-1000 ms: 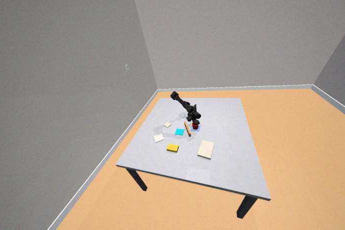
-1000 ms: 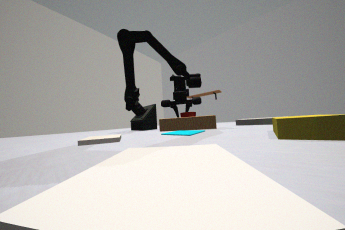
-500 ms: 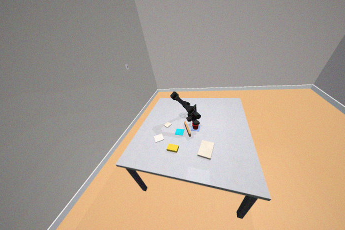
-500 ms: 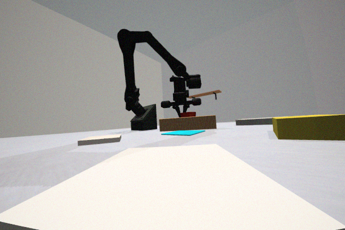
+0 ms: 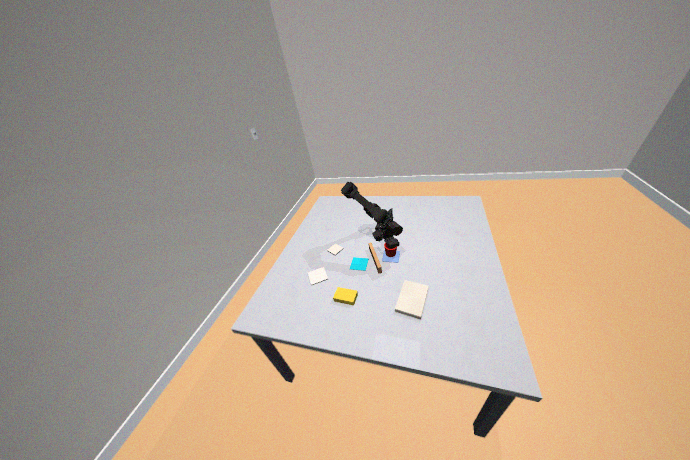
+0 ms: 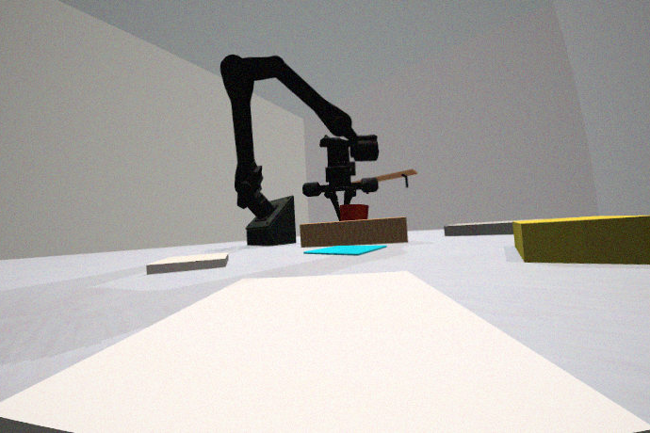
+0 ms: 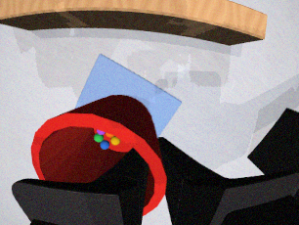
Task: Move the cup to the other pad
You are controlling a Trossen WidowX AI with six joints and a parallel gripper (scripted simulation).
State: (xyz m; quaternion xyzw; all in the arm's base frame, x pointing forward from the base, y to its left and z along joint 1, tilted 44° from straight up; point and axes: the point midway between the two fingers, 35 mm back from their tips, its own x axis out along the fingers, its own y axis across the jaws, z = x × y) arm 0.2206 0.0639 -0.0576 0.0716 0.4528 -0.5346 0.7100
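The red cup (image 5: 390, 252) (image 6: 355, 212) (image 7: 124, 109) is over the blue pad (image 5: 392, 259) (image 7: 117, 78). My gripper (image 6: 342, 212) (image 7: 152, 143) is shut on the cup's wall, with one finger inside the cup and one outside. The rim looks about level in the exterior view; the bar hides the cup's base there, and I cannot tell for certain if it is clear of the pad. Several coloured marbles (image 7: 99, 138) lie inside the cup in the wrist view. The cyan pad (image 5: 359, 264) (image 6: 345, 249) has nothing on it.
A wooden bar (image 5: 375, 258) (image 6: 353, 232) (image 7: 147, 10) lies between the two pads. A yellow block (image 5: 345, 295) (image 6: 592, 242), a beige slab (image 5: 412, 298), a white tile (image 5: 317, 276) and a smaller tile (image 5: 335, 249) (image 6: 187, 261) lie around on the table.
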